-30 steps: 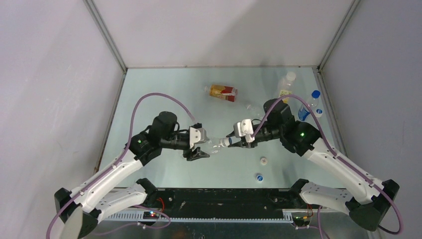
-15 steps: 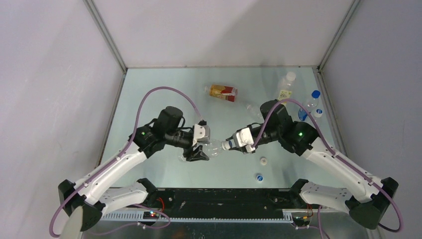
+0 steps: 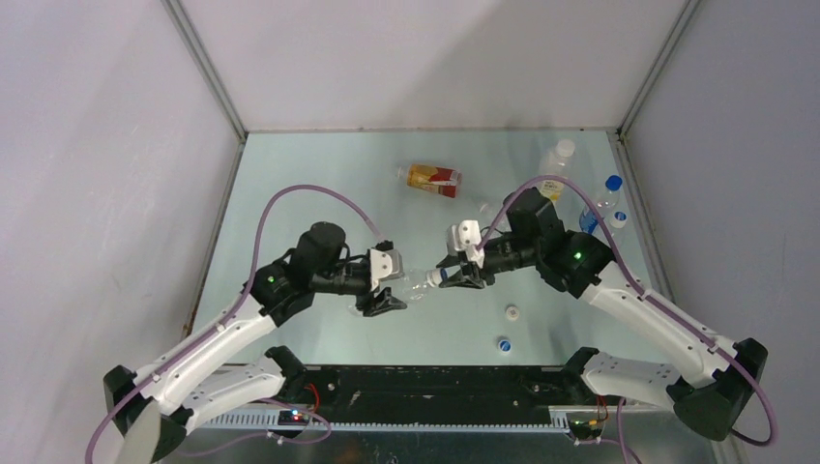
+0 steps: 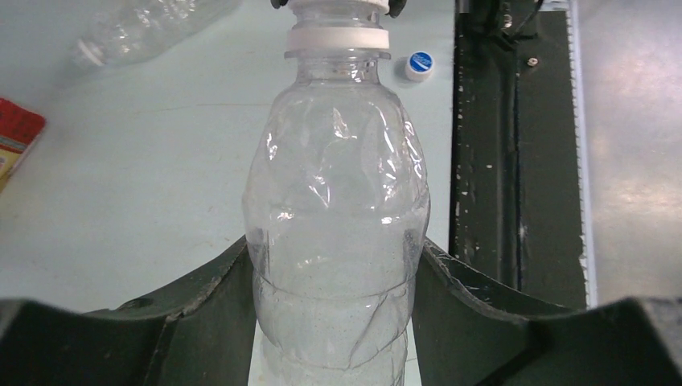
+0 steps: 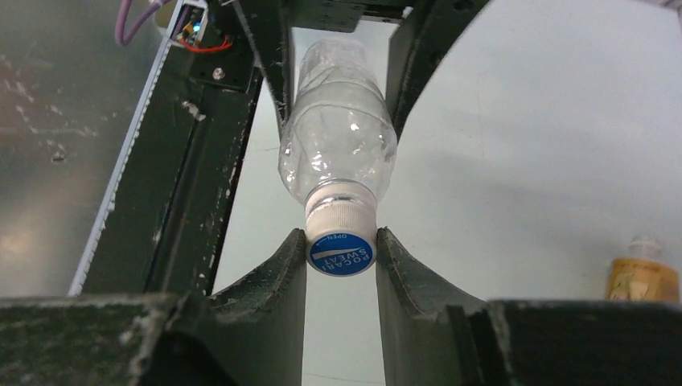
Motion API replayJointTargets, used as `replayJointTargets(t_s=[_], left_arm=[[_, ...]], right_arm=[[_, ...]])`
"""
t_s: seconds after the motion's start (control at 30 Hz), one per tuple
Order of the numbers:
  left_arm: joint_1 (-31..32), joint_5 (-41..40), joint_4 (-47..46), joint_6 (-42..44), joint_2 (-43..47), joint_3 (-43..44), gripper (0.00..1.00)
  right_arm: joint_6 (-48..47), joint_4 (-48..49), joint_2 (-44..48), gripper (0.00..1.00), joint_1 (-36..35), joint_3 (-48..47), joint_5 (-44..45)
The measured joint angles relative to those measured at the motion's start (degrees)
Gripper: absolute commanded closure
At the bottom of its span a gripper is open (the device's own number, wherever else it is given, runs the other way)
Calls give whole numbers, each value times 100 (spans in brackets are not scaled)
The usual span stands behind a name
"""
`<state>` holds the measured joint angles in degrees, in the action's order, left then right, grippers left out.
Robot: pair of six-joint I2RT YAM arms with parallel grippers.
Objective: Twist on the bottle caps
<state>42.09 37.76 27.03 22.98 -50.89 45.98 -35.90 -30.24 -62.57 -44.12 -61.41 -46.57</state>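
From above, finds the left end effector [image 3: 385,293] clenched on a clear bottle [image 3: 416,283] near the middle of the surface [image 3: 319,184], neck pointing to 3 o'clock, apparently so as to meet the right end effector [image 3: 453,275] head-on. Leaves a white cap [image 3: 512,311] and a loose blue cap [image 3: 503,343] at 4 and 5 o'clock of that meeting point, and the amber bottle [image 3: 433,179] lying at 12 o'clock. From the left wrist, shows both fingers pressed against the bottle's lower body, probably to stop it spinning under a twist; puts a second clear bottle [image 4: 153,28] on its side at 11 o'clock. From the right wrist, shows the fingers pinching a blue screw cap [image 5: 341,252] seated on the neck, lined up with the bottle's axis so a wrist roll can thread it. Cannot tell how far tightened.
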Motion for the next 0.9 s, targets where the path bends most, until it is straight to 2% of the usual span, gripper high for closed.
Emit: replayJointTargets(t_s=[0.33,0.6,0.7,0.9], left_arm=[[496,-1318,-354,129,214,-179,99],[752,-2151,-894,149,308,-518,99],[835,-2559,-1034,153,306,-518,100],[944,-3233,-1283,166,302,-518,100]], right_arm=[[2122,367,-55,100,-26,-9,719],[4295,708,-227,100,-31,-26,1296],[5101,599,-356,100,-48,-238,1700],[6137,2,-787,100,-155,-973,2439]])
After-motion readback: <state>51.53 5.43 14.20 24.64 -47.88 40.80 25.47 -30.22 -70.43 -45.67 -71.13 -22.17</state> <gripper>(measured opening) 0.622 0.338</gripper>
